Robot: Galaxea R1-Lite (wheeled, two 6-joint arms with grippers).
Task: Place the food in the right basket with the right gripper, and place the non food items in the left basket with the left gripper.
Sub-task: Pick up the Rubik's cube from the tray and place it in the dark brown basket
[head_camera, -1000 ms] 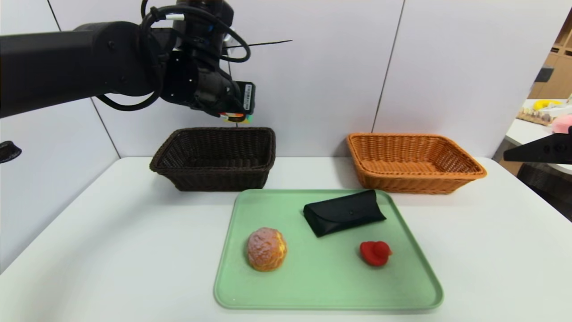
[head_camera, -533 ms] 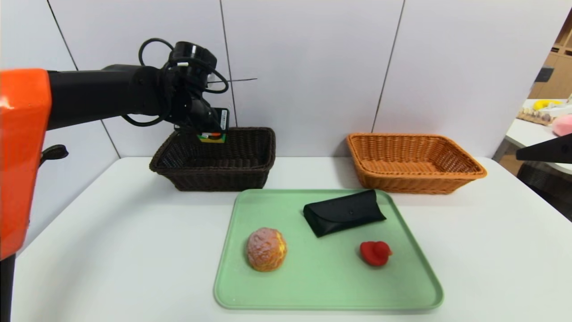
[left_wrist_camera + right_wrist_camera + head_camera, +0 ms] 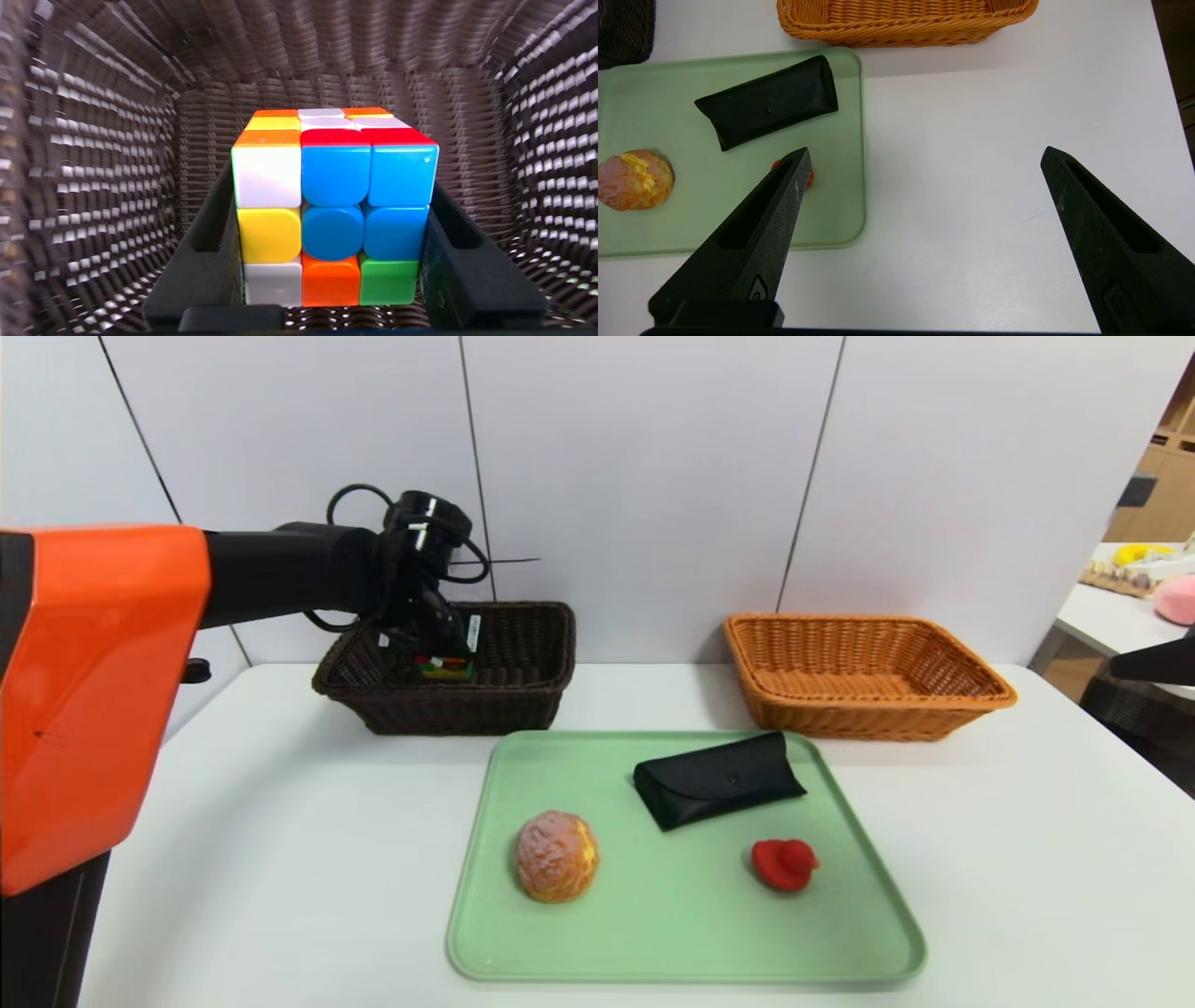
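My left gripper [image 3: 446,663] is clamped on the puzzle cube [image 3: 334,207], one finger against each side face, holding it inside the left basket [image 3: 523,695]. The cube sits square, its blue-heavy face toward my wrist, no long axis to speak of. A second ago I held it above the basket's rim. My right gripper [image 3: 924,156] hangs wide open, empty, beside the tray [image 3: 738,219].
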